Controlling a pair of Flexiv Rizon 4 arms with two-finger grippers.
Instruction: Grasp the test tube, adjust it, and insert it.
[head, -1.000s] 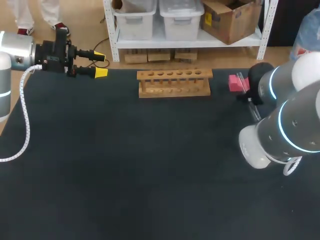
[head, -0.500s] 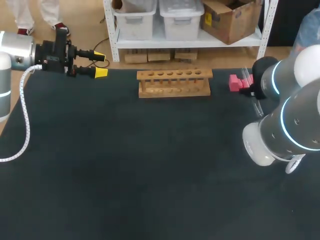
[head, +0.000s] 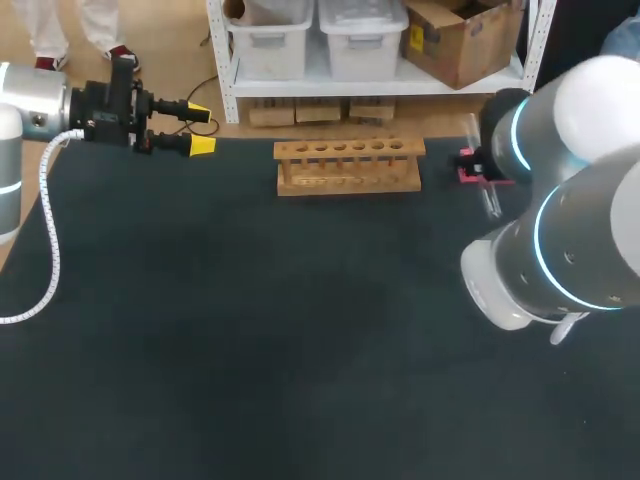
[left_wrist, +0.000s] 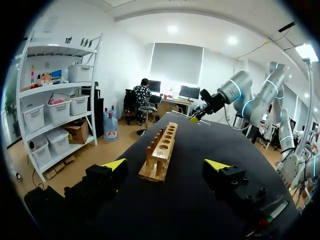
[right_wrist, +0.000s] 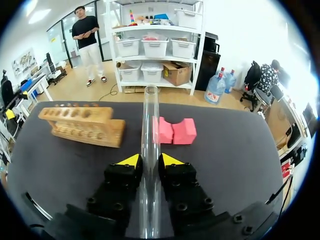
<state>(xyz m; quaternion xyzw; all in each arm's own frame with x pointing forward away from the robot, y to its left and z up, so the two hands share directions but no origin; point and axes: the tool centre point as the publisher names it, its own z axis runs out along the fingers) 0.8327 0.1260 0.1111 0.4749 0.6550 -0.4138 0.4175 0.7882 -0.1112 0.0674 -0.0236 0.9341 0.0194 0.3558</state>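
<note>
A clear glass test tube (right_wrist: 149, 130) sits between the yellow tips of my right gripper (right_wrist: 149, 161), which is shut on it; the tube sticks out well ahead of the fingers. In the head view the tube (head: 489, 200) shows beside my right arm's wrist, near the pink block (head: 467, 166). The wooden test tube rack (head: 348, 165) with several holes stands at the table's far middle, left of the tube. My left gripper (head: 199, 129) hovers open at the far left corner, holding nothing, and faces the rack (left_wrist: 161, 152) end-on.
The pink foam block (right_wrist: 176, 131) lies ahead of the right gripper, just right of the tube. The rack (right_wrist: 82, 124) is ahead to its left. A white cable (head: 48, 250) hangs from my left arm over the table's left edge.
My right arm has moved up with the test tube in its gripper, still close to the pink block. The left arm has not moved.
</note>
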